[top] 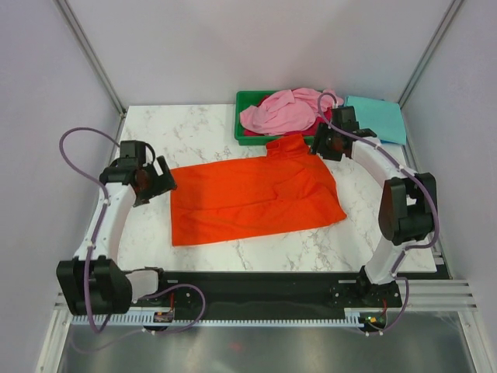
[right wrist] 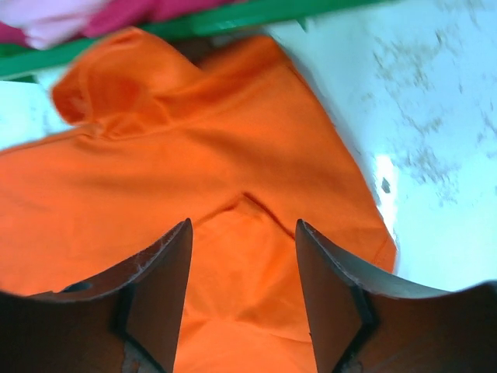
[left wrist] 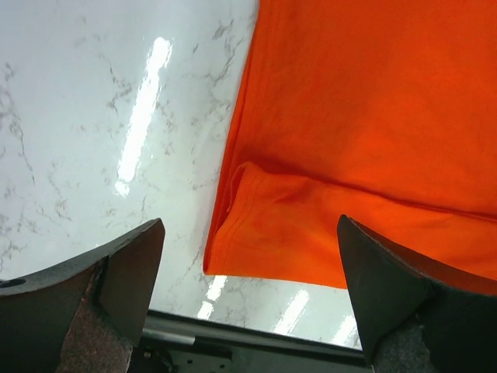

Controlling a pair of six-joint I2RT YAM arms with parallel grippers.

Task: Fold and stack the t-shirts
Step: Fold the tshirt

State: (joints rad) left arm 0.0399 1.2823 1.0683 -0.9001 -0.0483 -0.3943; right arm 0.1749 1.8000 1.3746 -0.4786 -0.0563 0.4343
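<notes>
The orange t-shirt (top: 252,198) lies spread on the tabletop (top: 202,128), ready for folding. I hold my left gripper (left wrist: 248,225) wide open and empty over its left edge, and my right gripper (right wrist: 242,225), partly open and empty, over its far sleeve. That sleeve bunches against the green tray (top: 247,99) heaped with a pink t-shirt (top: 283,111), which may crowd my grasp; a teal t-shirt (top: 378,118) lies beyond the orange one's right corner.

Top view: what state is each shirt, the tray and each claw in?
green tray, holding crumpled cloth
orange t-shirt, spread out on the table
pink t-shirt, crumpled in the tray
teal t-shirt, folded flat beside the tray
left gripper, open, empty
right gripper, open, empty
</notes>
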